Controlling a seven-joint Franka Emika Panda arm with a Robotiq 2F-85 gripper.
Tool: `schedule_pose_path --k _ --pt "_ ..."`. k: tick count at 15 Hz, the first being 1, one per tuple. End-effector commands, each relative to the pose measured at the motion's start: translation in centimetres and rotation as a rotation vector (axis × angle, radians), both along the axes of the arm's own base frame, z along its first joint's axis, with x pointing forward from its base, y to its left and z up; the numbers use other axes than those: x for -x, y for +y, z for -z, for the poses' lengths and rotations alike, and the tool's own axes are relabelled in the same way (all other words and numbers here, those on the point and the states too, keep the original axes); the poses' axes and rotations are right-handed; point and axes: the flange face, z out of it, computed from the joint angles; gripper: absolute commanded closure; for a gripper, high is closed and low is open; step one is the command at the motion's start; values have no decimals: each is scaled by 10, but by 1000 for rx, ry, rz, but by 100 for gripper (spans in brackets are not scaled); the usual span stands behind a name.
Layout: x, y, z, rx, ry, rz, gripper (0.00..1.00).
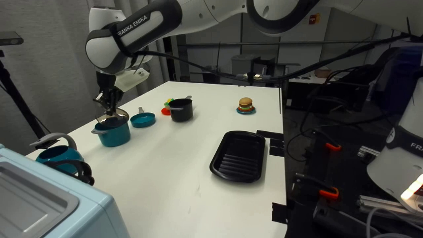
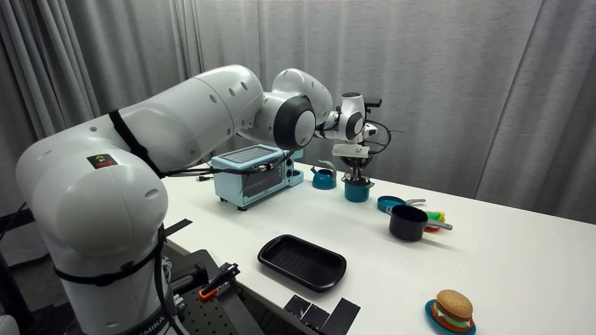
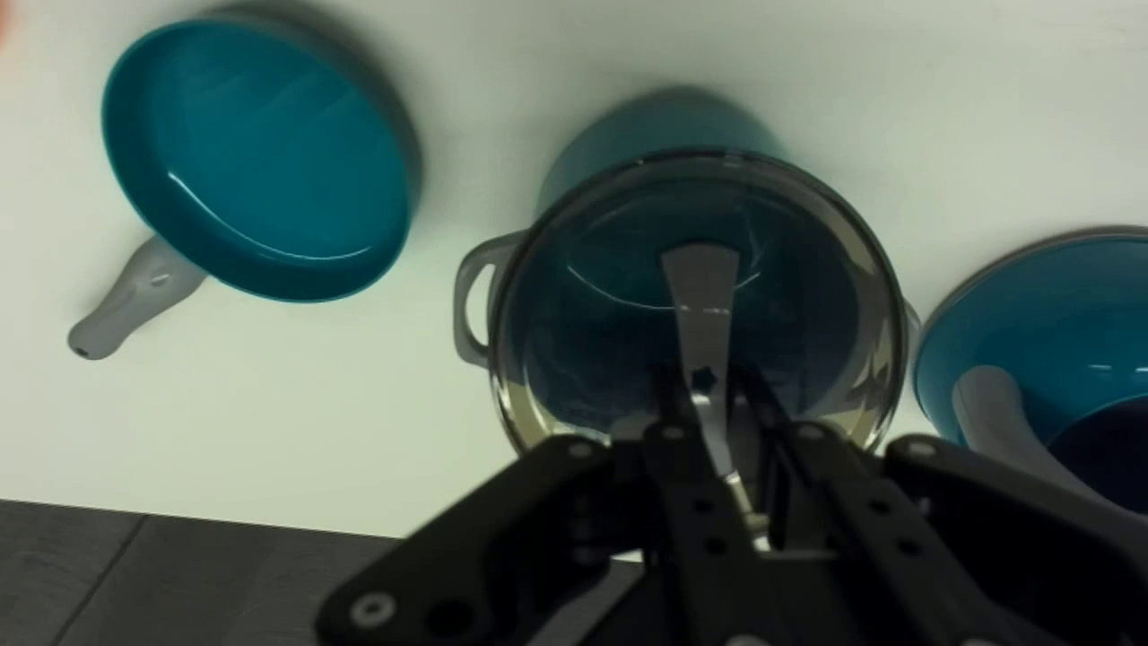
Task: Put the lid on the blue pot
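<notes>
- Lid point(image 3: 619, 309): I had it over the mouth of the blue pot point(image 1: 115, 136); in an exterior view it looked tilted, not lying level on the rim.
- Tool point(image 3: 708, 388): its jaws stood close together, clamped on the lid, the spot they gripped hidden behind them.
- From that far off I couldn't tell whether the lid's edge touched the pot anywhere.
- With that slant, I judged, letting go too soon could drop one edge inside the pot or send the lid sliding down to the tabletop point(image 1: 172, 165).
- A sideways error could perch it on the side handle point(image 3: 462, 309) instead of seating it.
- A narrow grip might let it swivel once one edge met the rim.
- Pressing down off-centre could tip the pot, or shove it towards the kettle point(image 2: 324, 180) near it on one side or the shallow pan point(image 3: 260, 161) on the opposite side.
</notes>
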Motion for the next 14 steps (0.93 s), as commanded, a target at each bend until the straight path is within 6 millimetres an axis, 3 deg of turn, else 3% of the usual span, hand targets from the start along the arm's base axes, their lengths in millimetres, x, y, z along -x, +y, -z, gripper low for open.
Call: schedule_pose_path --k 1,7,12,13,14 --pt "-6 7 7 -23 -28 -18 96" --pt "-8 3 18 -19 -49 -8 96" --pt "-11 -3 14 -9 -67 -2 96" --pt "-12 -4 13 -8 -68 -1 60" --pt "-12 -4 13 -8 -69 1 59"
